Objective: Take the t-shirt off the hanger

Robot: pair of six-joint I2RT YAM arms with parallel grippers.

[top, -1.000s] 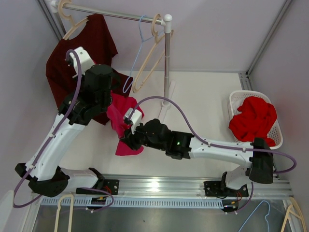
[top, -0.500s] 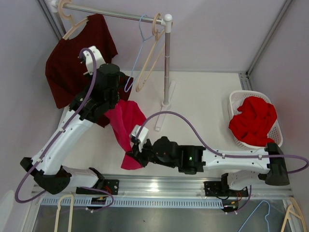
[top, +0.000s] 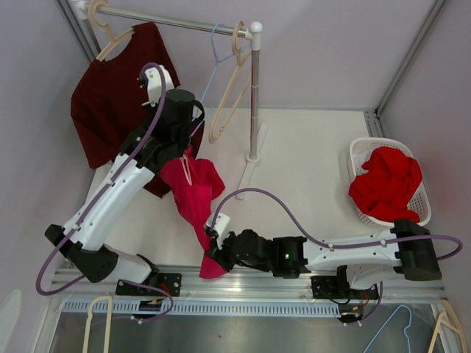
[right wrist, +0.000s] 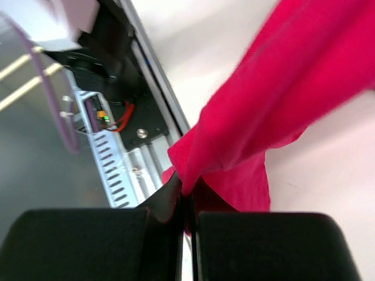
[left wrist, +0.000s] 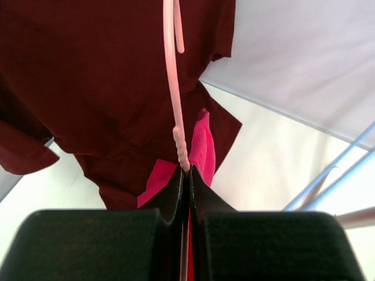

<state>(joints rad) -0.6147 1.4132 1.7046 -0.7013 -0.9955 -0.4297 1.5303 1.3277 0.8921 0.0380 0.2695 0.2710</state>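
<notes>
Left jaws: I see them closed on the pink hanger [left wrist: 169, 58].
Right jaws: closed on the t-shirt [right wrist: 281, 105] edge.

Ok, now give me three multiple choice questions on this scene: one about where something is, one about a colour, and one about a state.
1. Where does the red garment lie?
A. in the white basket
B. over the rail
C. under the left arm

2. What colour is the t-shirt hanging below the left gripper?
A. blue
B. magenta pink
C. white

3. How is the right gripper?
A. open above the t-shirt
B. shut on a hanger
C. shut on the t-shirt's fabric

Answers:
1 A: the top view shows it heaped in the basket at the right.
2 B: the top view and both wrist views show magenta cloth.
3 C: its wrist view shows the fingers closed with the cloth pinched between them.
</notes>
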